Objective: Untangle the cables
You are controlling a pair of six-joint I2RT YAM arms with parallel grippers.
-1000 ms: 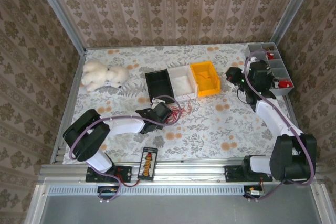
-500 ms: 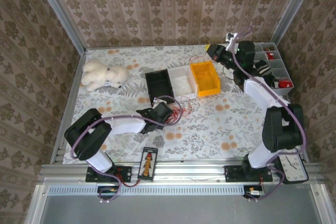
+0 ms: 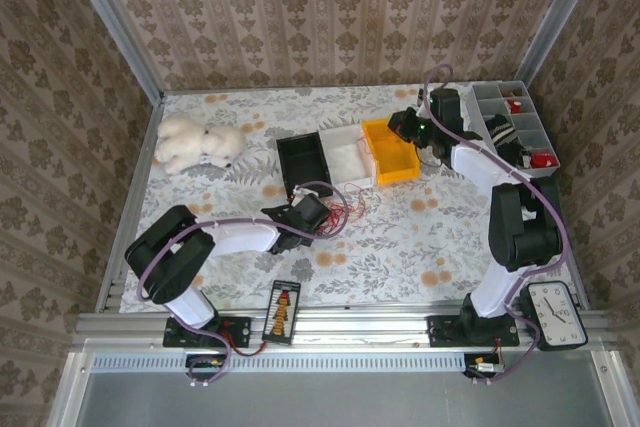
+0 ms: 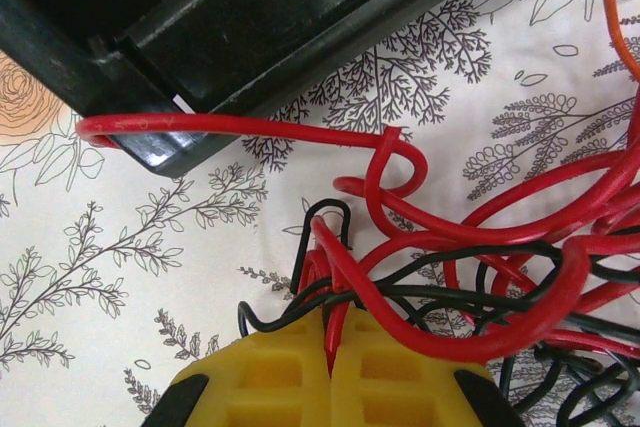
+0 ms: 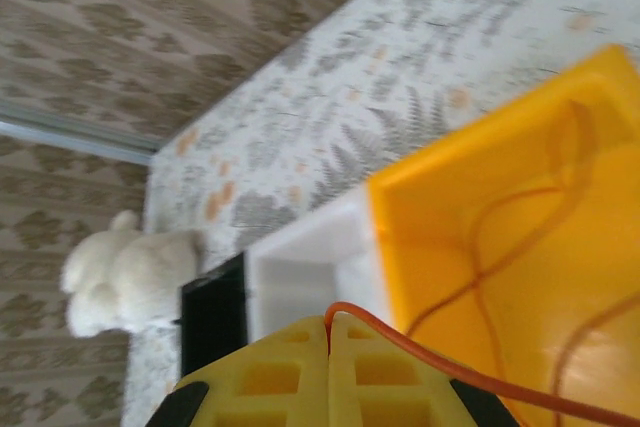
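My left pincer (image 4: 328, 337) is pinching shut on the cables (image 4: 480, 277), a red-and-black tangle lying on the desk (image 4: 120, 277) beside the black bin (image 4: 250, 27), one red strand running sideways to its corner. My right pincer (image 5: 328, 337) is gripping an orange strand (image 5: 480, 379) trailing over the yellow bin (image 5: 520, 247).

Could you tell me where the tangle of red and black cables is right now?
In the top view the cable tangle lies near the table's middle, just in front of the black bin, the left gripper shut on its left edge.
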